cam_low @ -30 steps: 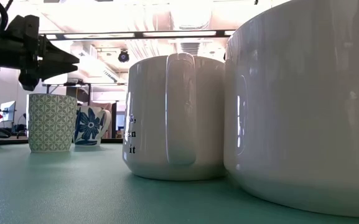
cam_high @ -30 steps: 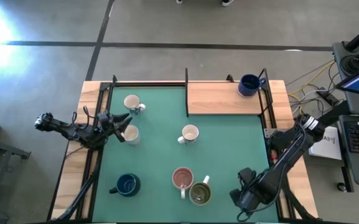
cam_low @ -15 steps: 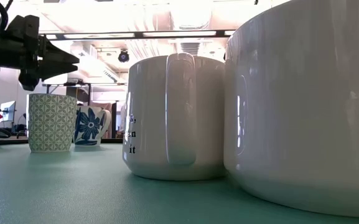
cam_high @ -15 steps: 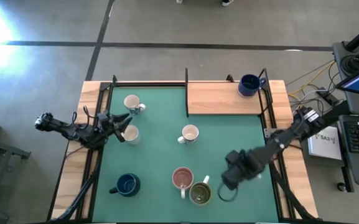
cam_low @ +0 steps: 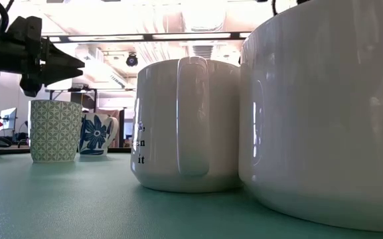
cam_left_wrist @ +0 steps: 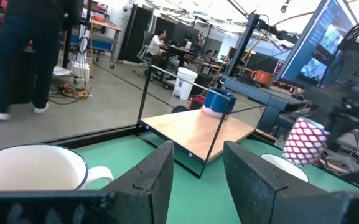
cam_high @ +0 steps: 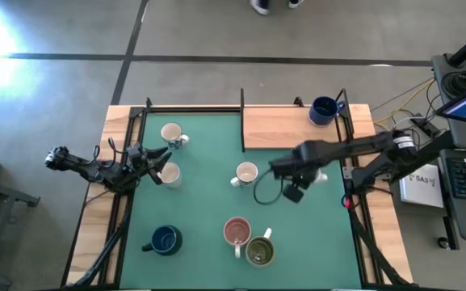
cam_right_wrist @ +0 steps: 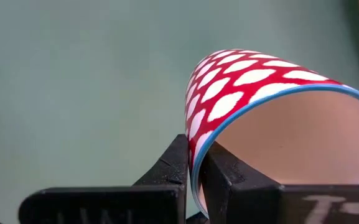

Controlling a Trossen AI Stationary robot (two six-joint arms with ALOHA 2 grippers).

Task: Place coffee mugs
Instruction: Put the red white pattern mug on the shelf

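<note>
Red-and-white patterned mug (cam_right_wrist: 254,93) with a blue rim is pinched by its wall in the right gripper (cam_right_wrist: 195,165), jaws closed tight on the thin rim (one finger inside, one outside). We see it held in the air over the green bench (cam_high: 208,202), just beside the cream mug (cam_high: 246,174) at mid-bench and near the wooden shelf (cam_high: 289,128), where a dark blue mug (cam_high: 323,109) already stands.

Risks, as we judge them: the grip is only a rim pinch and the mug hangs tilted, so it could swing or slip out during a fast move. Coming down here, it may clip the cream mug. Going to the shelf, the mug bottom could catch the shelf edge or the black frame rail, or bump the dark blue mug. Released tilted, it would tip and roll.

Left gripper (cam_left_wrist: 195,177) waits with jaws part open, well away from the shelf, right by two white mugs (cam_high: 170,153). Pink mug (cam_high: 237,232), olive mug (cam_high: 259,251) and another blue mug (cam_high: 165,239) sit farther from the shelf, out of the way.
</note>
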